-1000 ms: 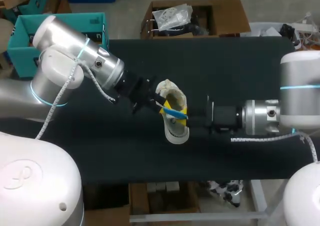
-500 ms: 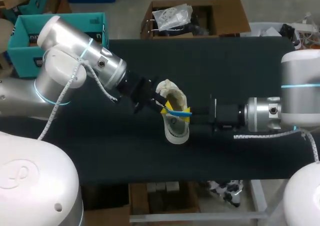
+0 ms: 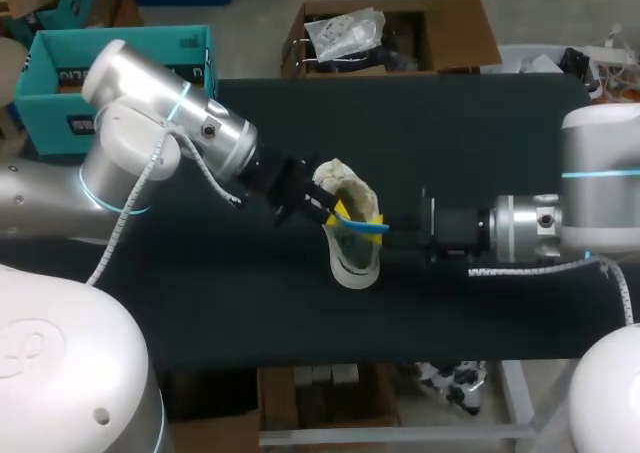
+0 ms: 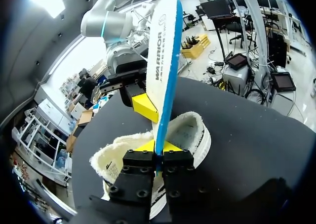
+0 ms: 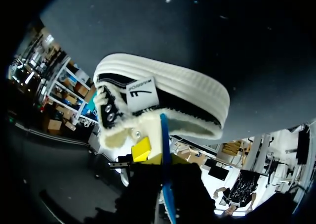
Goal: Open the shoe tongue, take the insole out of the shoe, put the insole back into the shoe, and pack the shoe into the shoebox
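Far left, off the counter's (image 3: 450, 133) corner: teal box (image 3: 40, 93), probably the shoebox, nothing packed yet.

Left fingers (image 4: 170, 146) close together, apparently clamped on the low end of the insole (image 4: 163, 51). The insole stands on edge over the mouth of the shoe (image 3: 352, 258) at mid-counter.

Right fingers (image 5: 142, 150) look clamped on the same insole from the other side.

Progress: tongue seems open and the insole is mostly out of the shoe. Reseating and boxing remain.

Only the head view shows the box clearly. The left wrist view shows a right fingertip flat on the insole's face. The right wrist view shows the shoe's ribbed sole edge and fleece lining.
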Controlling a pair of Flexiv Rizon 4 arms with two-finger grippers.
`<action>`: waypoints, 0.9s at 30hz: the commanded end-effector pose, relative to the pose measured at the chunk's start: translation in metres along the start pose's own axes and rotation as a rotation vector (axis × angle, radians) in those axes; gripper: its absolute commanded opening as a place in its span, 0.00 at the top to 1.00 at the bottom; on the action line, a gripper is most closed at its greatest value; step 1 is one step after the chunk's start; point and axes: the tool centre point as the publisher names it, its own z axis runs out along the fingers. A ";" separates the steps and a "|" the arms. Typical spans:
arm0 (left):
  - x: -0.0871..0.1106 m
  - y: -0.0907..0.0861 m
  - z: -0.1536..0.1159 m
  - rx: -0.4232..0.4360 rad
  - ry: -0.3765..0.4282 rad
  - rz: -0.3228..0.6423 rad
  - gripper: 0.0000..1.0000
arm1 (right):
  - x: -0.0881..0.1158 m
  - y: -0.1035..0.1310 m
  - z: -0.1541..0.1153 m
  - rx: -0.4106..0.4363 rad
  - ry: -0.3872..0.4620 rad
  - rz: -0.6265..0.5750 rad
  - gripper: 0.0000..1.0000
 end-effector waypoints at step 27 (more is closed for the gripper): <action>0.005 0.007 -0.003 0.006 -0.017 -0.034 1.00 | 0.003 0.012 0.009 0.029 -0.020 0.019 1.00</action>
